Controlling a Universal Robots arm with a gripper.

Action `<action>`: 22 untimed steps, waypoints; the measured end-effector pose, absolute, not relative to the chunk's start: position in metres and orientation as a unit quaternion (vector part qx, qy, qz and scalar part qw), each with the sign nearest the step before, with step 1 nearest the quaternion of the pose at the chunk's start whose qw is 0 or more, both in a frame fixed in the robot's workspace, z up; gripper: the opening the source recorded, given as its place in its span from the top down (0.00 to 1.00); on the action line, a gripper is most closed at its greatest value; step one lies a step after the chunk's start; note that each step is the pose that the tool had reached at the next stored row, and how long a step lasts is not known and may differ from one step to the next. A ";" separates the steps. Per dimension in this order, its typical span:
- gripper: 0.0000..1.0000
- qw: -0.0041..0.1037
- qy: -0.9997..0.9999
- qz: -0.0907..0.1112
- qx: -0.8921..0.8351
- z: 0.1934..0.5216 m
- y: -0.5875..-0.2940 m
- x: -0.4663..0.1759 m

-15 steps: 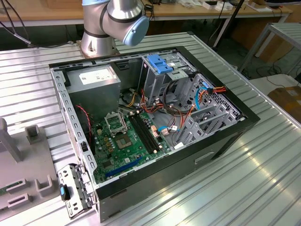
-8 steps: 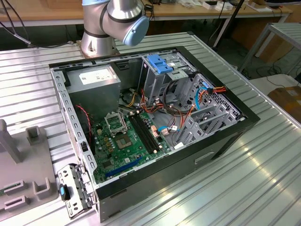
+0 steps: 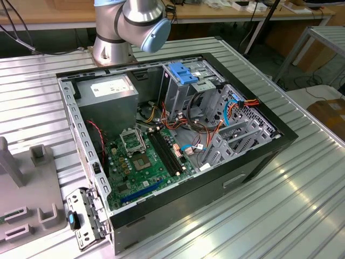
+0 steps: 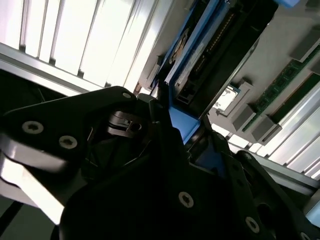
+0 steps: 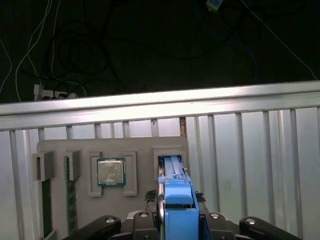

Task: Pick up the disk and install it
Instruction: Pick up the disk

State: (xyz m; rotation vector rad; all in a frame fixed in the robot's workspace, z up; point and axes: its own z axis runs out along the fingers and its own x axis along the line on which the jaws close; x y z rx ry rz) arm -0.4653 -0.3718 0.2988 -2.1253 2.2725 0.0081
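The disk (image 5: pixel 172 172) is seen edge-on, a dark body framed by blue rails, stood upright in a slot of the grey holder (image 5: pixel 60 147) on the table (image 5: pixel 250 150). Its long edge is run straight out from the hand (image 5: pixel 177 222), which is lowered over it and clenched on its blue rail.

The gripper (image 5: pixel 181 225) clasps the disk (image 5: pixel 177 197), which stands on edge in a slot of the grey holder (image 5: pixel 140 145). Just beside it a processor chip (image 5: pixel 111 172) lies in a square pocket, with a green memory stick (image 5: pixel 71 200) beyond that. The holder rests on a ribbed metal table (image 5: pixel 250 150); cables (image 5: pixel 50 65) trail past its far edge.
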 end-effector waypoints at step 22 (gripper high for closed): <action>0.63 0.015 0.709 0.003 -0.705 0.299 -0.372 -0.466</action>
